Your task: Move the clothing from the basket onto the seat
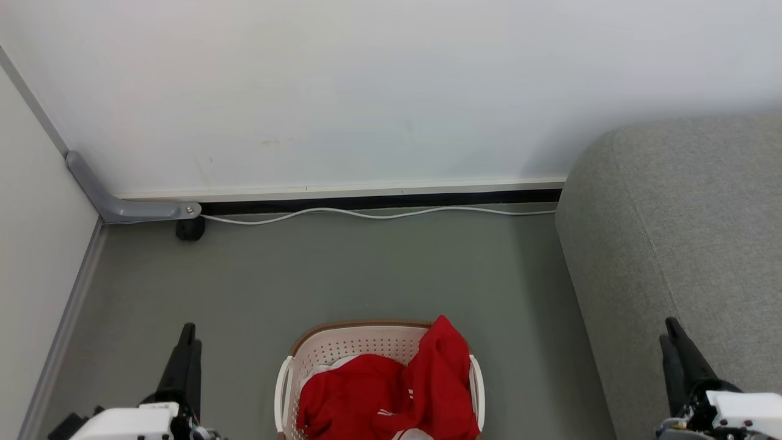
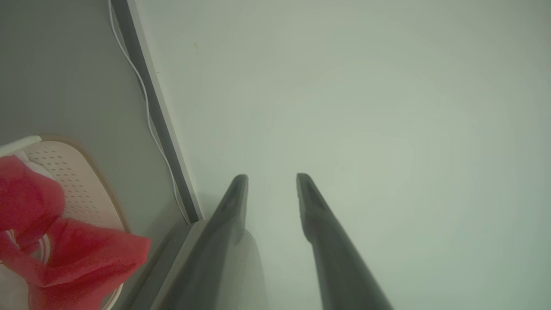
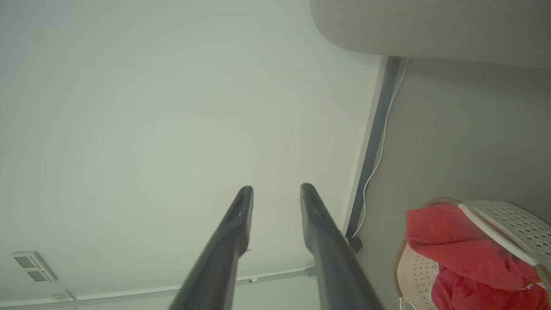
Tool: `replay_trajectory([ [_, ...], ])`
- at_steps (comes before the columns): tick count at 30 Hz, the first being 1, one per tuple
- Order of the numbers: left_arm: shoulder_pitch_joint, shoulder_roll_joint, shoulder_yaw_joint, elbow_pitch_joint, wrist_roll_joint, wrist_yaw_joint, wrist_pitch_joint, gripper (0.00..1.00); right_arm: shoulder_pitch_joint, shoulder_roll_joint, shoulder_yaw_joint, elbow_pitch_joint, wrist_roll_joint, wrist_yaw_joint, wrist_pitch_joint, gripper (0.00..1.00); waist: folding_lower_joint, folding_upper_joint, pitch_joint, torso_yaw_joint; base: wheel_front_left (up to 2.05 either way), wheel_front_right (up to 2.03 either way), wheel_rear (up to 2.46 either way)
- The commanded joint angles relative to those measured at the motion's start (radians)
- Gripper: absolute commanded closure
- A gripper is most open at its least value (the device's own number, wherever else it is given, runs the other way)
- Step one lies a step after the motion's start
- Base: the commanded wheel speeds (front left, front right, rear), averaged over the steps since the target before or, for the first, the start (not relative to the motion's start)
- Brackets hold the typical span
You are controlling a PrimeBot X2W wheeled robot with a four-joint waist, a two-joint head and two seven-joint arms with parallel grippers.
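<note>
The cream basket point(image 1: 354, 343) with a brown rim stands on the floor at the bottom centre of the head view. Red clothing point(image 1: 391, 391) fills it, one fold peaking over the right side. The grey seat point(image 1: 684, 232) rises to its right. My left gripper point(image 1: 187, 330) hangs left of the basket, apart from it. My right gripper point(image 1: 671, 322) hangs in front of the seat's edge. The left wrist view shows my left gripper point(image 2: 272, 176) open and empty, facing the wall, with basket point(image 2: 77, 181) and clothing point(image 2: 82, 258) at the lower left. My right gripper point(image 3: 276, 187) is likewise open and empty; clothing point(image 3: 456, 245), basket point(image 3: 508, 215) and seat point(image 3: 430, 26) show too.
A white cable point(image 1: 379, 214) runs along the foot of the white back wall. A grey bracket with a black caster point(image 1: 190, 227) sits in the left corner beside a pale side panel. Grey floor point(image 1: 342, 275) spreads between the wall, the basket and the seat.
</note>
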Motion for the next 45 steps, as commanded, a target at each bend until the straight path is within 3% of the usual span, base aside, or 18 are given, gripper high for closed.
replay_trajectory([
  [1,-0.002,0.001,0.000,-0.002,0.000,0.000,-0.001,0.00,-0.002,-0.001,0.000,-0.003,0.000,0.000,0.000,0.00,0.0000,0.0000,0.000,0.000,0.00,0.00,0.00],
  [9,-0.004,-0.008,-0.010,0.027,0.003,0.000,-0.019,0.00,-0.003,0.000,0.009,0.016,-0.005,0.000,-0.001,0.00,0.0022,0.0000,0.000,0.000,0.00,0.00,0.00],
  [14,-0.018,-0.006,-0.016,0.033,0.009,-0.001,-0.034,0.00,-0.018,-0.006,0.018,0.016,-0.012,0.000,-0.006,0.00,0.0001,0.0000,0.002,-0.001,0.00,0.00,0.00],
  [26,-0.058,-0.004,-0.032,0.048,0.056,-0.002,-0.069,0.00,-0.059,-0.038,0.062,0.022,-0.042,0.001,-0.040,0.00,0.0000,0.0000,0.005,-0.001,0.00,0.00,0.00],
  [37,-0.094,-0.001,-0.036,0.065,0.166,-0.002,-0.099,0.00,-0.107,-0.078,0.133,0.044,-0.080,0.001,-0.086,0.00,0.0000,0.0000,0.009,-0.002,0.00,0.00,0.00],
  [45,-0.126,0.001,-0.045,0.078,0.307,-0.003,-0.125,0.00,-0.162,-0.117,0.209,0.083,-0.143,0.001,-0.124,0.00,0.0000,0.0000,0.013,-0.005,0.00,0.00,0.00],
])
